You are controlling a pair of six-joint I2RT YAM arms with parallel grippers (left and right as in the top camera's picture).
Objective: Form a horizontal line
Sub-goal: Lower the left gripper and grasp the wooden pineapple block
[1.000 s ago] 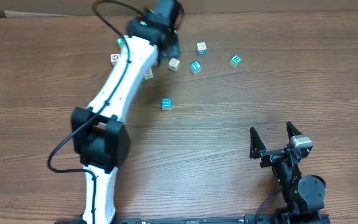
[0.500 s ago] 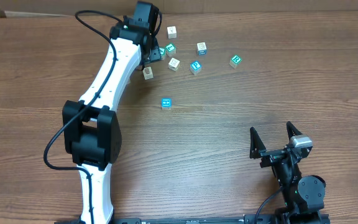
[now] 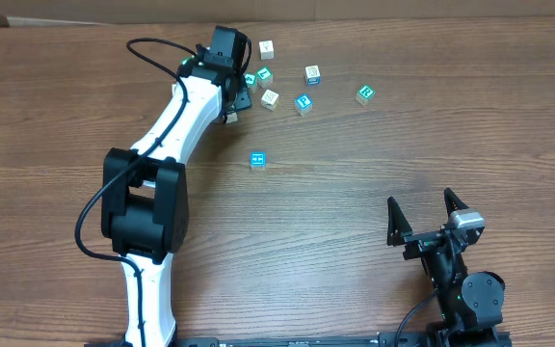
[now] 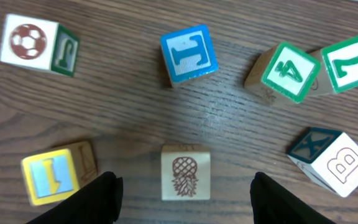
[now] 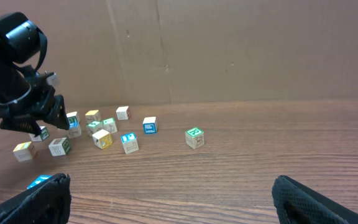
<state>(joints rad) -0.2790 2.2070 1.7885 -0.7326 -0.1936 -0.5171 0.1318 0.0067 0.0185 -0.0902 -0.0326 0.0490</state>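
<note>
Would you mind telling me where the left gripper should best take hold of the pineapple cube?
Probably by its two side faces, coming straight down from above. The pineapple cube sits flat, picture up, square between the open fingers of the left gripper, with clear gaps to the yellow cube and the B cube.

Matt wood-grain table [image 4: 117, 112]; wood cubes [image 4: 186, 172], painted faces.

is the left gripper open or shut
Open. The left gripper has its dark fingers wide apart, a wooden pineapple-picture cube between them untouched.
</note>
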